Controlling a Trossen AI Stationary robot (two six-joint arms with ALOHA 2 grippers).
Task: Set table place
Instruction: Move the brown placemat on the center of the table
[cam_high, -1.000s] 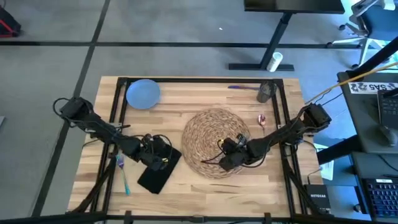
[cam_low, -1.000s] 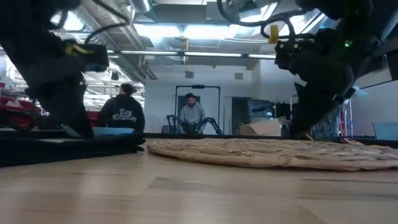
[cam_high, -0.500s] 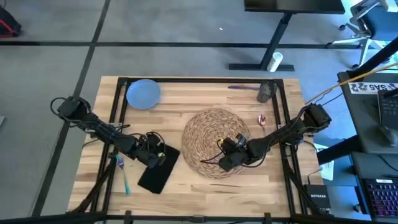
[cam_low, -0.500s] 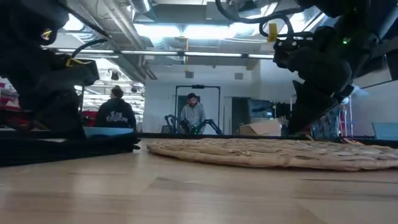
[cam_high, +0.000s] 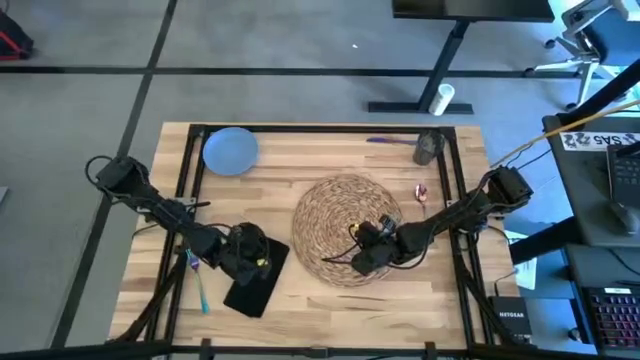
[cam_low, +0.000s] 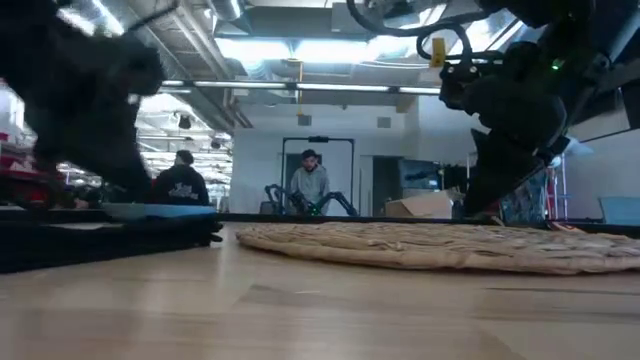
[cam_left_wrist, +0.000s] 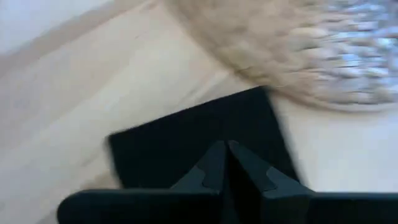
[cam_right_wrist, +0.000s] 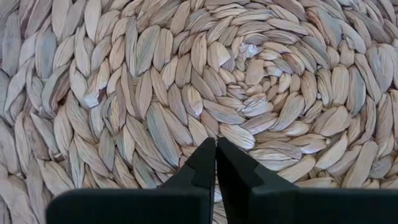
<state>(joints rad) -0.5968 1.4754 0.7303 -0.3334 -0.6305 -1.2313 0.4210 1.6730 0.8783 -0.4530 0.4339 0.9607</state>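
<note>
The left gripper (cam_left_wrist: 226, 149) has its two dark fingers (cam_left_wrist: 208, 167) pressed together, tips over a black napkin (cam_left_wrist: 186, 143) lying flat on the pale wooden counter (cam_left_wrist: 81, 93). A blurred woven straw placemat (cam_left_wrist: 298, 50) lies just beyond the napkin's corner.

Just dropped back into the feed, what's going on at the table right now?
A place setting is partly laid out. The left gripper, jaws shut, is over the black napkin beside the woven placemat. The right gripper, jaws shut, sits low over the placemat, near its middle. The blue plate waits at the table's far left corner, the grey cup at the far right, and the teal fork lies left of the napkin.
</note>
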